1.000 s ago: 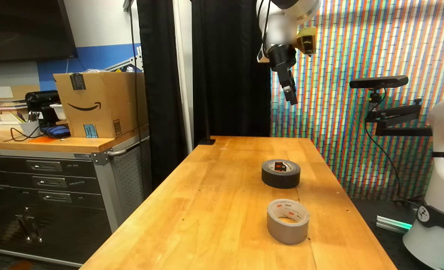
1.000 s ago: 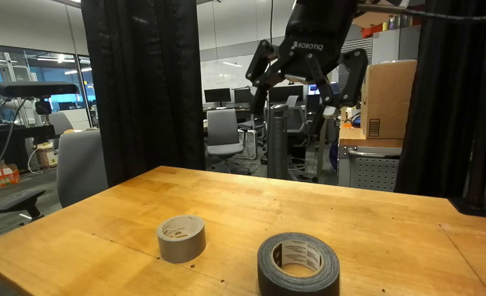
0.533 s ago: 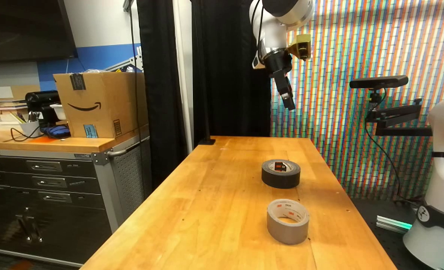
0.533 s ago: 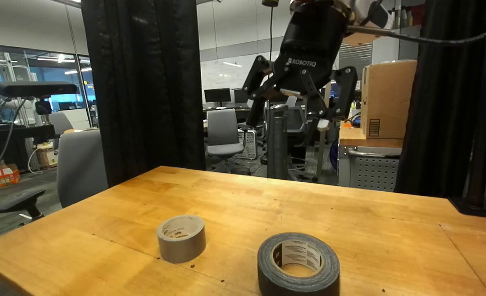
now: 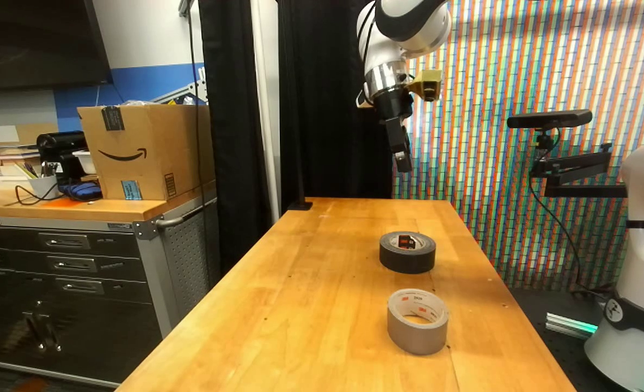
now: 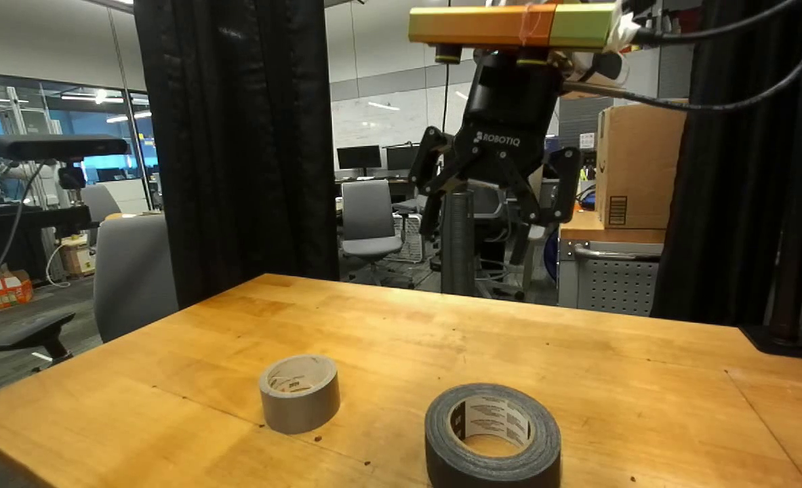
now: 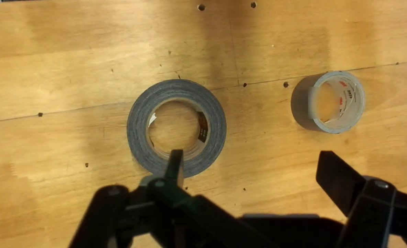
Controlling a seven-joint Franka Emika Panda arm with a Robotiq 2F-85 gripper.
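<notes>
One thick, round roll of black tape (image 5: pixel 407 260) looks closest to the black two-fingered mechanical claw (image 6: pixel 475 238). It's lying flat on the light-brown wooden tabletop (image 5: pixel 311 305), hole up, so honestly no long axis to fuss over. It's well below the claw, left of centre in the wrist view, partly behind one jaw. Jaws are spread wide, nothing in them. The smaller round silver-gray tape roll (image 5: pixel 417 338) sits apart from it, also hole up, toward the other jaw.

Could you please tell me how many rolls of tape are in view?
2, both on the table: in the wrist view, the black roll lies at left, the grey roll at right.
</notes>
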